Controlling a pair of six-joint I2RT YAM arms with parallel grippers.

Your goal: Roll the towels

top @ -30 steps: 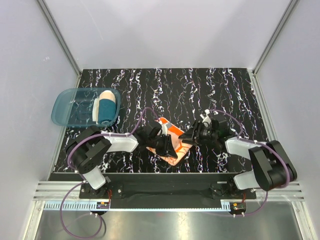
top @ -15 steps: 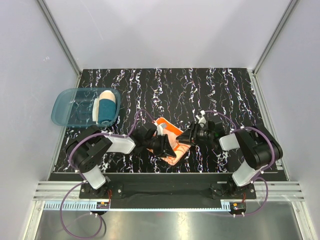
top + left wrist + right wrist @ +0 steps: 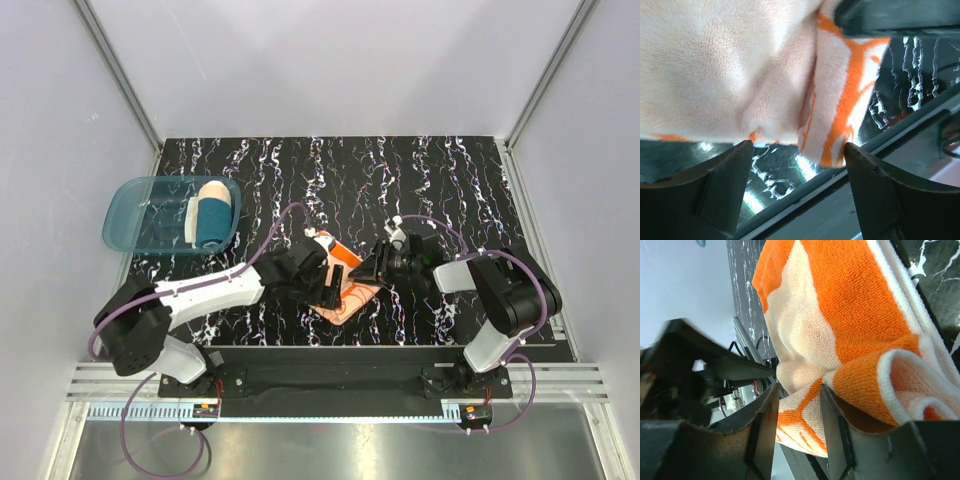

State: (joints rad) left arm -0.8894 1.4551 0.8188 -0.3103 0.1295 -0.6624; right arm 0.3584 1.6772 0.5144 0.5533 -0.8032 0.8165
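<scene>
The orange towel (image 3: 343, 293) lies bunched and partly folded on the black marbled table, near the front centre. In the right wrist view its orange and cream folds (image 3: 840, 325) fill the middle and right of the frame. My right gripper (image 3: 366, 271) (image 3: 799, 430) is closing on a fold at the towel's right edge. My left gripper (image 3: 322, 285) (image 3: 797, 187) is open at the towel's left side, and the towel's cream reverse (image 3: 730, 75) hangs just beyond its spread fingers (image 3: 722, 187). The teal-blue towel (image 3: 211, 221) lies rolled in the blue plastic tray (image 3: 130, 215).
The tray stands at the table's back left. The table's front rail (image 3: 840, 200) runs close under the left gripper. White walls and metal frame posts enclose the table on three sides.
The left gripper has shifted a little toward the back left of the table. The left arm has stretched out, its elbow swinging down and left.
</scene>
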